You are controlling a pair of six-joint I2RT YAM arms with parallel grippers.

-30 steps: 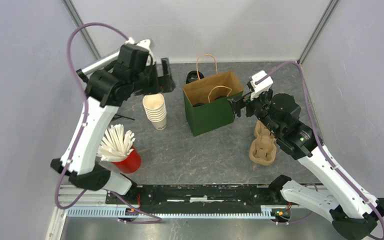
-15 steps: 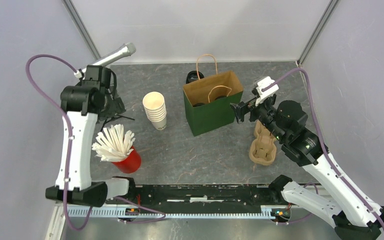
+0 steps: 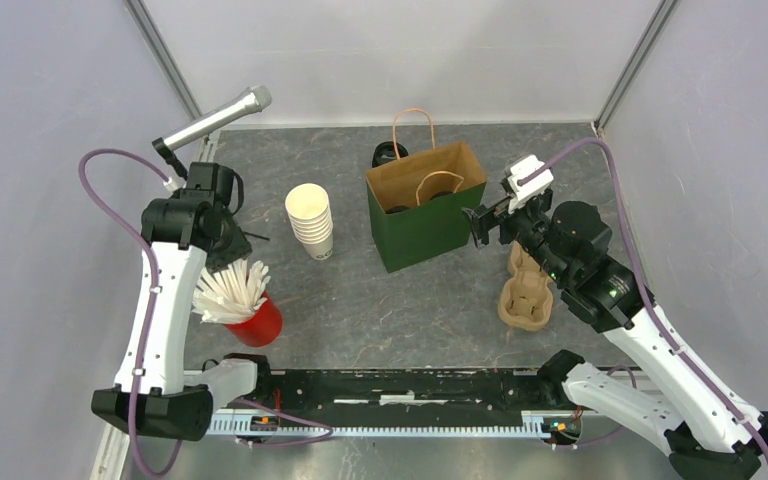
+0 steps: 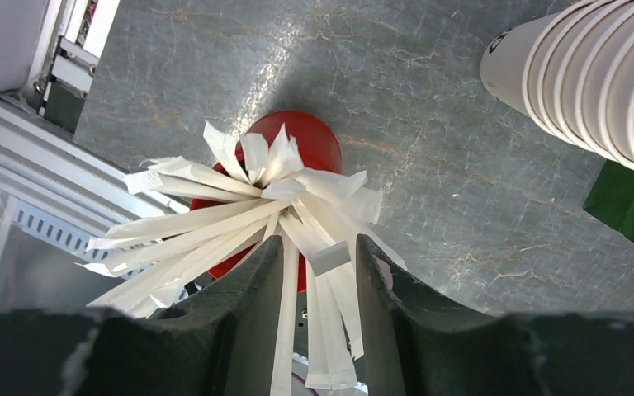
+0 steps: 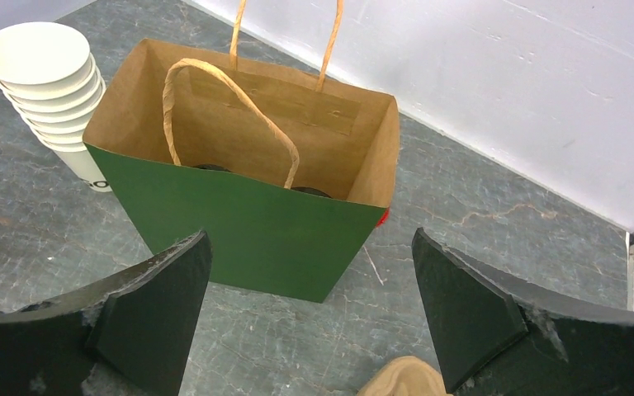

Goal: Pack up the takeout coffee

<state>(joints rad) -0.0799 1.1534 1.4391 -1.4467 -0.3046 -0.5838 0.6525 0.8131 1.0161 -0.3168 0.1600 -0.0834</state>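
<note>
A green paper bag stands open at the middle back. Low inside it a dark round shape and another to its left look like the black lids of the takeout coffee. The bag wall hides the cup sides. My right gripper hangs wide open just right of the bag, with nothing between its fingers. My left gripper points down over the red cup. Its jaws stand narrowly apart around a few loose white sticks.
A tall stack of lidless cream cups stands left of the bag. A brown pulp cup carrier lies under my right arm. A black object sits behind the bag, and a silver rod slants at back left.
My left arm swung from above the cup stack leftward and down over the red cup, and its jaws narrowed around some sticks. My right gripper drew slightly back from the bag.
</note>
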